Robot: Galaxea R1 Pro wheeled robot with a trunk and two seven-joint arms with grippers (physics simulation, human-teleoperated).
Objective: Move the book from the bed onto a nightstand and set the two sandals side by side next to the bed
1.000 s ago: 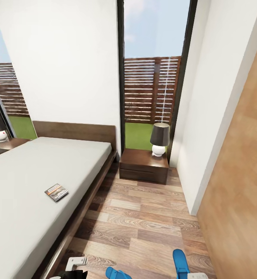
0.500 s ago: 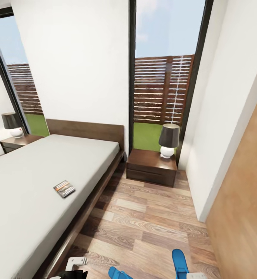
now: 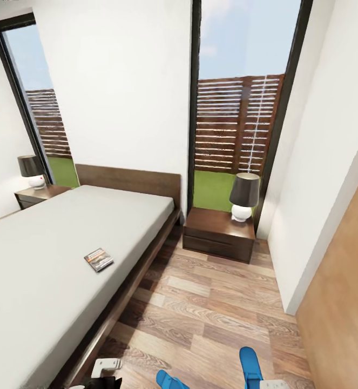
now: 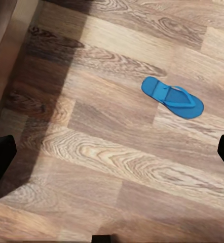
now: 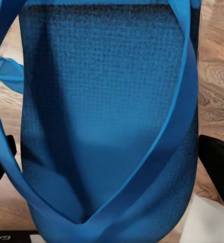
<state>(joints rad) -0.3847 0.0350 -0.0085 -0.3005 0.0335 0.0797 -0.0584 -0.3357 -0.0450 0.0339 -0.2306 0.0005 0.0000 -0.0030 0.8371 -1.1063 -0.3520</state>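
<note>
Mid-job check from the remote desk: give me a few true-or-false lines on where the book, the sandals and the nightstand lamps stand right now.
1. The book lies on the bed. True.
2. The book sits on the right nightstand. False: only a lamp stands there.
3. One sandal lies flat on the wood floor. True.
4. The other sandal is on the mattress. False: it sits between the right gripper fingers.
5. Both nightstands carry a lamp. True.

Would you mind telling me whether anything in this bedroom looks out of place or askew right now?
Two things. The book lies askew on the bare bed rather than on a nightstand. The two sandals are apart: one sandal lies flat by itself on the floor, and the other sandal sits right between the right gripper's fingers.
</note>
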